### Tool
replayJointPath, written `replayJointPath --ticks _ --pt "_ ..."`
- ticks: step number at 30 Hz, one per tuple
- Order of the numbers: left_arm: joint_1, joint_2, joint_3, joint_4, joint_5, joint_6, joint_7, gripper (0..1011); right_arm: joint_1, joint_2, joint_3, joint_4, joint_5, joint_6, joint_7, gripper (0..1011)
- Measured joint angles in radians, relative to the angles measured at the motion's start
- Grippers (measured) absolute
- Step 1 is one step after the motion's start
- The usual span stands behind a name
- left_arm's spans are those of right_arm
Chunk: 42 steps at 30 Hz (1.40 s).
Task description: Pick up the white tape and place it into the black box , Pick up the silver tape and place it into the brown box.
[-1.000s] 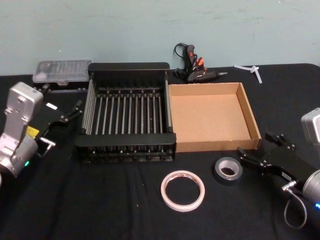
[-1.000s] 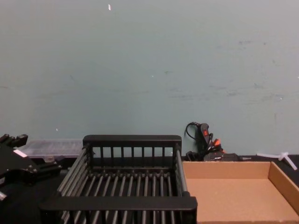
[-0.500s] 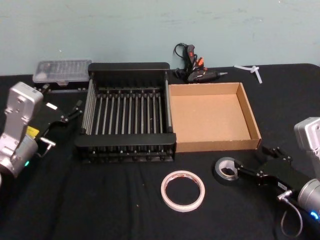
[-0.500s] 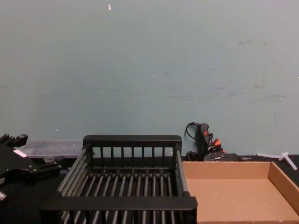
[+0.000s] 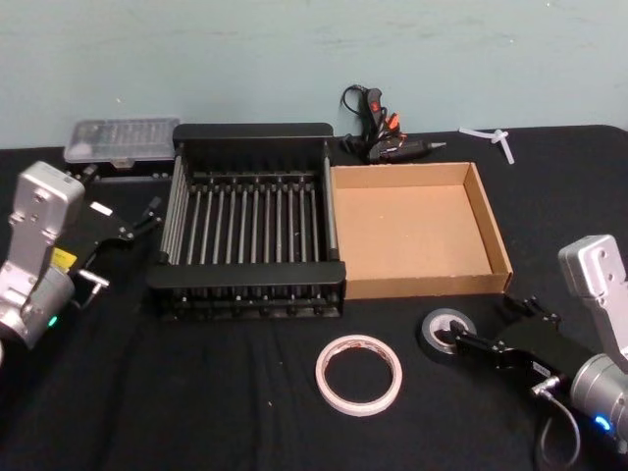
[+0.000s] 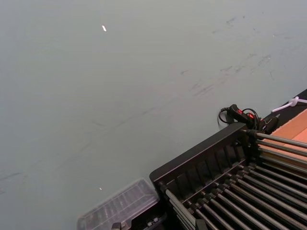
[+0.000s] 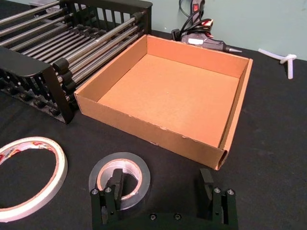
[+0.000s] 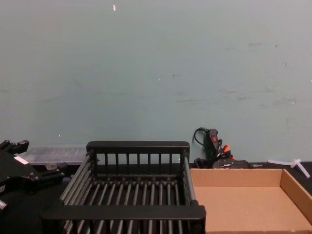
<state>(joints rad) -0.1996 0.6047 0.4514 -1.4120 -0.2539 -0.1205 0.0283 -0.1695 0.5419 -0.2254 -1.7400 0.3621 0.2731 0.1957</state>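
Right end effector (image 7: 163,191) spread open, one finger (image 7: 116,182) inside small dull silver-grey tape roll (image 7: 119,176) on black surface (image 5: 196,392), before tan cardboard tray (image 7: 168,91). Could skid if clamped off-centre.

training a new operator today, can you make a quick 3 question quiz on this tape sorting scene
1. True or false: the silver tape already lies in the brown box.
2. Which gripper is at the silver tape? A) left B) right
3. Fill in: the white tape lies on the table in front of the ______ box.

Key
1. False. It lies on the table in front of the box, and the box holds nothing.
2. B. The right gripper is open, with one finger in the roll's core. The left gripper is parked beside the black box.
3. Black.
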Motion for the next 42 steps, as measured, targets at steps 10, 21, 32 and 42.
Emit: replayJointPath --ticks 10,21,32,42 --pt "0.000 0.000 0.000 0.000 0.000 0.000 0.000 1001 0.023 -0.028 -0.002 0.024 -0.025 0.012 0.022 1002" --pt "0.000 0.000 0.000 0.000 0.000 0.000 0.000 1002 0.027 -0.051 0.006 0.032 -0.047 0.027 0.031 1002" --pt "0.000 0.000 0.000 0.000 0.000 0.000 0.000 1001 0.028 -0.050 0.006 0.032 -0.046 0.027 0.031 994" --pt "0.000 0.000 0.000 0.000 0.000 0.000 0.000 1001 0.028 -0.049 0.006 0.032 -0.045 0.027 0.030 746"
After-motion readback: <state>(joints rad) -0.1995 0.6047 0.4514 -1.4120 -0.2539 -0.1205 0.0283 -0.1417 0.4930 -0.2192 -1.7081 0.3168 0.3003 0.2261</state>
